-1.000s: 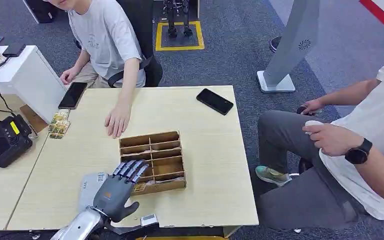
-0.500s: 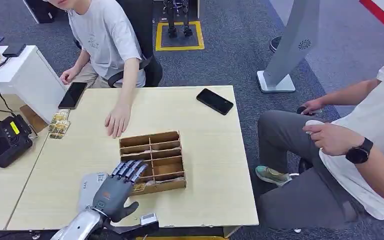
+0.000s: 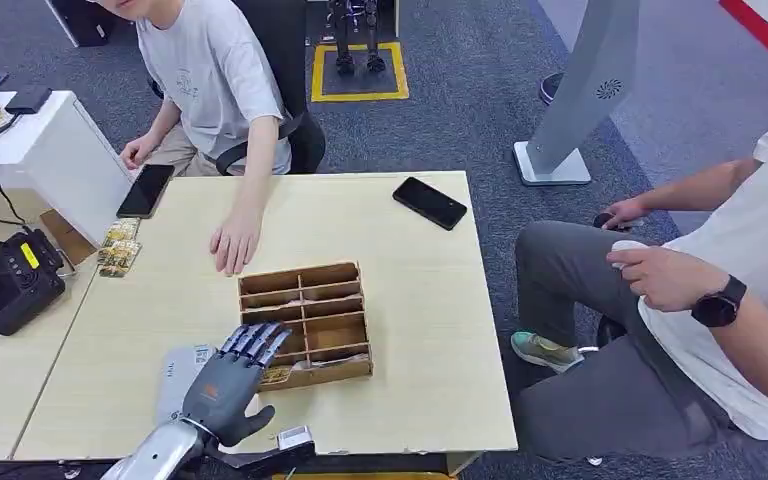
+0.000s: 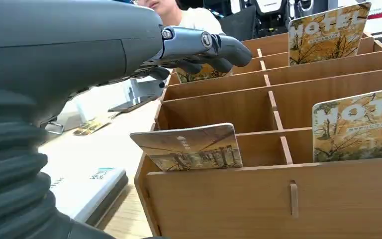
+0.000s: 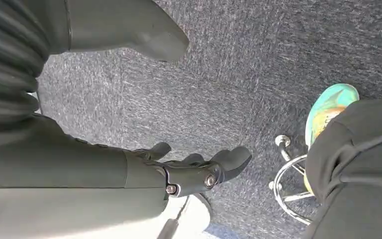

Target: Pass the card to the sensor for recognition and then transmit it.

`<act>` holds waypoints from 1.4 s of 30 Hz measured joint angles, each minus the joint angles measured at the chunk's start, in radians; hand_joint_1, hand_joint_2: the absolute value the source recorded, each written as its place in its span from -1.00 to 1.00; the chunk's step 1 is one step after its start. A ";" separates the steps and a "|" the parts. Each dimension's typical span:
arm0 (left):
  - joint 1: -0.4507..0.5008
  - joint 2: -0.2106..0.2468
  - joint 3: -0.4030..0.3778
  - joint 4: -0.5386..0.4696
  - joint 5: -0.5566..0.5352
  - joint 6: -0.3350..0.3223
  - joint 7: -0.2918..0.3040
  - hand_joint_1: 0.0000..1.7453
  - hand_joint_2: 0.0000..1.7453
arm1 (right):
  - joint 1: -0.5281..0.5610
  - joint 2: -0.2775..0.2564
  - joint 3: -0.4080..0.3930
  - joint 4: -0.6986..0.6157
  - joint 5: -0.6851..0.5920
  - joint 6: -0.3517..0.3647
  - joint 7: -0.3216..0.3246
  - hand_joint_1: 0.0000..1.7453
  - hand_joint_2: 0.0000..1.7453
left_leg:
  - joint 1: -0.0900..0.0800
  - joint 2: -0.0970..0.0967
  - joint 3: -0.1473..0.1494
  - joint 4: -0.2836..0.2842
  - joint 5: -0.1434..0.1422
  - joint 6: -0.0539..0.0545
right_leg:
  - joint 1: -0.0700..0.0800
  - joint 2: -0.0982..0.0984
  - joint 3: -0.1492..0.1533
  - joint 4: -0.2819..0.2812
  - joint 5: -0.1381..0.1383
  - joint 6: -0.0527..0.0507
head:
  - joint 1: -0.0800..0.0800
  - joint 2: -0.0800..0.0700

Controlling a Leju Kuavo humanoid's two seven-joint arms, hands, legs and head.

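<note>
A wooden divided box [image 3: 300,277] stands in the middle of the table. A picture card [image 3: 278,374] leans in its near left compartment, also seen up close [image 4: 189,148]. More cards [image 4: 358,124] [image 4: 328,32] stand in other compartments. My left hand [image 3: 228,385] hovers at the box's near left corner, fingers [image 4: 219,47] stretched over the compartments, holding nothing. A flat grey sensor pad [image 3: 178,372] lies on the table just left of that hand. My right hand [image 5: 189,172] hangs over the carpet with its fingers apart and nothing in it.
A person across the table rests a hand [image 3: 233,243] near the box's far left. A black phone [image 3: 430,203] lies far right, another phone [image 3: 146,190] far left. A black device [image 3: 10,283] and loose cards [image 3: 118,250] sit left. A seated person [image 3: 660,330] is close on the right.
My left hand has drawn back slightly toward me, away from the box. Nothing else has moved.
</note>
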 joint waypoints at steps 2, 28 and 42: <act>0.000 0.000 0.000 0.000 -0.002 0.000 0.000 -1.00 1.00 | 0.000 0.002 0.000 -0.003 0.001 0.003 0.000 -1.00 1.00 | 0.000 0.000 0.000 0.000 0.000 0.000 | 0.000 0.000 0.000 0.000 0.000 0.000 | 0.000 0.000; 0.000 0.000 0.001 0.000 -0.013 0.000 0.003 -1.00 1.00 | 0.000 0.013 -0.011 -0.028 0.013 0.016 -0.002 -1.00 1.00 | 0.000 0.000 0.000 0.000 0.000 0.000 | 0.000 0.000 0.000 0.000 0.000 0.000 | 0.000 0.000; 0.001 0.000 0.001 0.000 -0.025 -0.001 0.011 1.00 1.00 | 0.000 0.017 -0.012 -0.037 0.018 0.021 -0.005 -1.00 1.00 | 0.000 0.000 0.000 0.000 0.000 0.000 | 0.000 0.000 0.000 0.000 0.000 0.000 | 0.000 0.000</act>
